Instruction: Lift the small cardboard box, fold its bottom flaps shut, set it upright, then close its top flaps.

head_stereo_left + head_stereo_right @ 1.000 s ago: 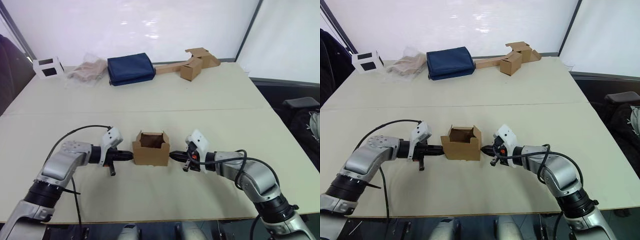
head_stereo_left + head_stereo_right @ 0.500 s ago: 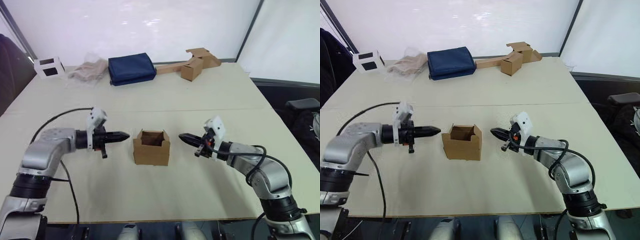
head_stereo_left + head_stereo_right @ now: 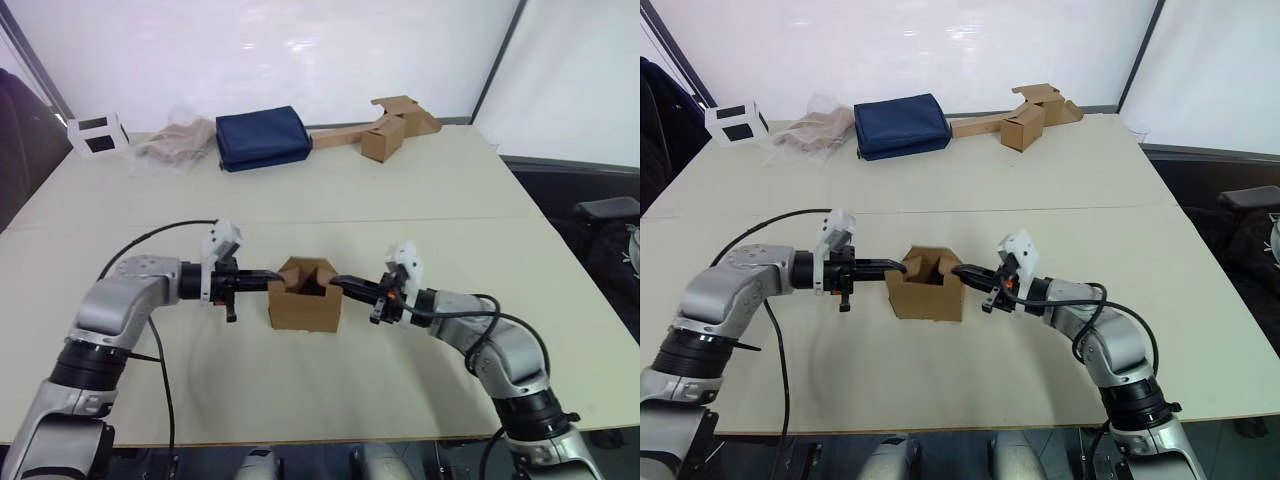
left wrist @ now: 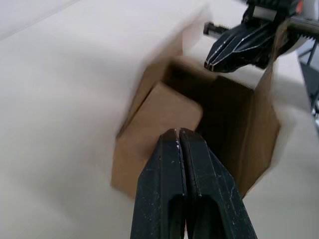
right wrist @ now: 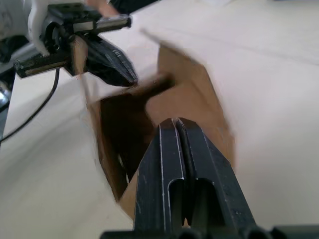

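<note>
Both grippers, left gripper (image 3: pixel 268 275) and right gripper (image 3: pixel 338 283), fingers pinched shut and empty, now press in from either side on the small cardboard box (image 3: pixel 305 297) standing mid-table (image 3: pixel 420 190), apparently folding 2 top flaps (image 4: pixel 167 107) inward.

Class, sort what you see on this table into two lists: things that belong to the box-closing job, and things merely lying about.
Belongs to the job:
- small cardboard box, upright mid-table, top open
- top flaps, both side flaps tipping inward
- left hand, shut, at the box's rim
- right hand, shut, at the opposite rim

Lying about, along the far edge:
- navy bag
- white cube
- crumpled wrapping
- box with long strip
</note>
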Available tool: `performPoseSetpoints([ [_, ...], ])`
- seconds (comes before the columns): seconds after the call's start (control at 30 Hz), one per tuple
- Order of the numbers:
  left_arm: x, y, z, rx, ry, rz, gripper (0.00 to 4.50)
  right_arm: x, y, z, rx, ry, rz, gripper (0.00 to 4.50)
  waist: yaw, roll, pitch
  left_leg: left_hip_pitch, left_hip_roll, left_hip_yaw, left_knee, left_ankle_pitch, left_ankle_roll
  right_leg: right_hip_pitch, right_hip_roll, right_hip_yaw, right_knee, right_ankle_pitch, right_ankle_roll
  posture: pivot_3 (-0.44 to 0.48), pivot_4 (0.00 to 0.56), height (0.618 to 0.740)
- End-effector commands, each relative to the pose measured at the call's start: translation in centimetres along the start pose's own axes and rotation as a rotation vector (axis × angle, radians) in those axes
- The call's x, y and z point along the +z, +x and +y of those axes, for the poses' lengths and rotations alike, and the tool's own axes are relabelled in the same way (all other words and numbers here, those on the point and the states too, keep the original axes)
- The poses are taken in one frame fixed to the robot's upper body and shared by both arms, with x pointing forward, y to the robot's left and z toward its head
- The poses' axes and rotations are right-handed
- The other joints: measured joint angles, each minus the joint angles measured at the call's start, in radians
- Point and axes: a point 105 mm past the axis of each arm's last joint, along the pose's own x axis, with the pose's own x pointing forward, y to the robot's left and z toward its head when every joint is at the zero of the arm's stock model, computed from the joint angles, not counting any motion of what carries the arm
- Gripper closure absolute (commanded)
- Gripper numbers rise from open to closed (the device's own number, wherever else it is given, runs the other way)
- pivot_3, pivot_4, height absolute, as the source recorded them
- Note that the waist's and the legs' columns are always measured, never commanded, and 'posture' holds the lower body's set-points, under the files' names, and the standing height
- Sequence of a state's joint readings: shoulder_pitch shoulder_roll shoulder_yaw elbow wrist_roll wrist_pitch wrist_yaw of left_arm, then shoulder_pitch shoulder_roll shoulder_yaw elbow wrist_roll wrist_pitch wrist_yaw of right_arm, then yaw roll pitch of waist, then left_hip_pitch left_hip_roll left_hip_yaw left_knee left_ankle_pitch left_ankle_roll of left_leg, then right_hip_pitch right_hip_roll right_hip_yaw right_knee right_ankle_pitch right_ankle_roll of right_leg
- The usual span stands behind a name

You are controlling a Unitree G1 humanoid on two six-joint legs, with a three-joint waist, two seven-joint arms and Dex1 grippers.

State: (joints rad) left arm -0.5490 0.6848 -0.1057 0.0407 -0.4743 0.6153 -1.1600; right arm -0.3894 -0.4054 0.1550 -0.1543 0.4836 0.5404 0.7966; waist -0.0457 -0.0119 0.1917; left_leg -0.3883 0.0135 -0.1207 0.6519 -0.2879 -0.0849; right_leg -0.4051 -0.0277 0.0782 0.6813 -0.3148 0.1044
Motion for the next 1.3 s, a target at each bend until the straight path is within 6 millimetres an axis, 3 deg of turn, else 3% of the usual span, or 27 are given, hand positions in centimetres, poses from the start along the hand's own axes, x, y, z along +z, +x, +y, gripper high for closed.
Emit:
performPoseSetpoints([
  [0.03,-1.8,0.4,0.4,0.020,0.009,0.071,4.46,-1.6,0.5,0.2,0.028,-0.066,0.087,4.50,0.000,0.001,-0.001,0.001,0.000,0.000,0.000,0.000,0.000,0.001,0.000,0.000,0.000,0.000,0.000,0.000,0.150,0.740],
  [0.13,-2.4,0.4,0.6,0.029,0.013,0.084,4.46,-2.4,0.5,0.0,0.022,-0.114,0.140,4.50,0.000,0.003,-0.004,0.006,0.000,0.000,-0.001,0.000,0.000,0.005,0.000,0.000,0.000,0.000,0.000,0.000,0.150,0.740],
  [0.23,-2.3,0.4,0.4,0.024,0.025,0.086,4.46,-1.8,0.4,-0.2,0.017,-0.111,0.117,4.50,0.000,0.003,-0.006,0.017,0.000,0.000,-0.004,0.000,0.000,0.016,0.000,0.000,-0.002,-0.001,-0.001,0.000,0.150,0.740],
  [0.37,-1.4,0.3,0.1,0.023,0.024,0.039,4.46,-1.0,0.3,-0.1,0.014,-0.126,0.095,4.50,0.000,0.003,-0.006,0.017,0.000,0.000,-0.004,0.000,0.000,0.016,0.000,0.000,-0.002,-0.001,-0.001,0.000,0.150,0.740],
  [0.53,2.5,-1.3,0.2,0.027,-0.047,-0.142,4.46,3.1,0.0,-0.4,-0.017,-0.095,-0.073,4.50,0.000,0.002,-0.006,0.014,0.000,0.000,-0.003,0.000,0.000,0.013,0.000,0.000,-0.001,-0.001,-0.001,0.000,0.150,0.740],
  [0.67,2.9,-2.2,1.0,0.070,-0.035,-0.154,4.46,5.9,-0.7,-0.1,-0.019,-0.087,-0.165,4.50,0.000,0.002,-0.005,0.012,0.000,0.000,-0.004,0.000,0.000,0.010,0.000,0.000,-0.001,-0.001,-0.001,0.000,0.150,0.740],
  [0.8,3.0,-2.8,3.3,0.138,-0.027,-0.145,4.46,8.3,-1.7,1.7,0.043,-0.098,-0.219,4.50,0.001,0.002,-0.005,0.012,0.000,0.000,-0.004,0.000,0.000,0.011,0.000,0.000,-0.001,-0.001,-0.001,0.000,0.150,0.740],
  [0.93,3.2,-1.9,4.9,0.159,-0.004,-0.138,4.46,7.4,-1.9,4.2,0.159,-0.116,-0.131,4.50,0.003,0.002,-0.005,0.012,0.000,0.000,-0.004,0.000,0.000,0.011,0.000,0.000,-0.002,-0.001,-0.001,0.000,0.150,0.740],
  [1.07,3.3,-0.1,6.2,0.157,0.007,-0.153,4.46,4.8,-1.2,5.4,0.203,-0.133,-0.028,4.50,0.002,0.002,-0.005,0.012,0.000,0.000,-0.004,0.000,0.000,0.011,0.000,0.000,-0.002,-0.001,-0.001,0.000,0.150,0.740],
  [1.3,1.3,3.3,5.6,0.058,0.021,-0.099,4.46,2.6,0.5,5.7,0.218,-0.141,0.025,4.50,-0.005,0.002,-0.005,0.011,0.000,0.000,-0.004,0.000,0.000,0.010,0.000,0.000,-0.002,-0.001,-0.001,0.000,0.150,0.740],
])
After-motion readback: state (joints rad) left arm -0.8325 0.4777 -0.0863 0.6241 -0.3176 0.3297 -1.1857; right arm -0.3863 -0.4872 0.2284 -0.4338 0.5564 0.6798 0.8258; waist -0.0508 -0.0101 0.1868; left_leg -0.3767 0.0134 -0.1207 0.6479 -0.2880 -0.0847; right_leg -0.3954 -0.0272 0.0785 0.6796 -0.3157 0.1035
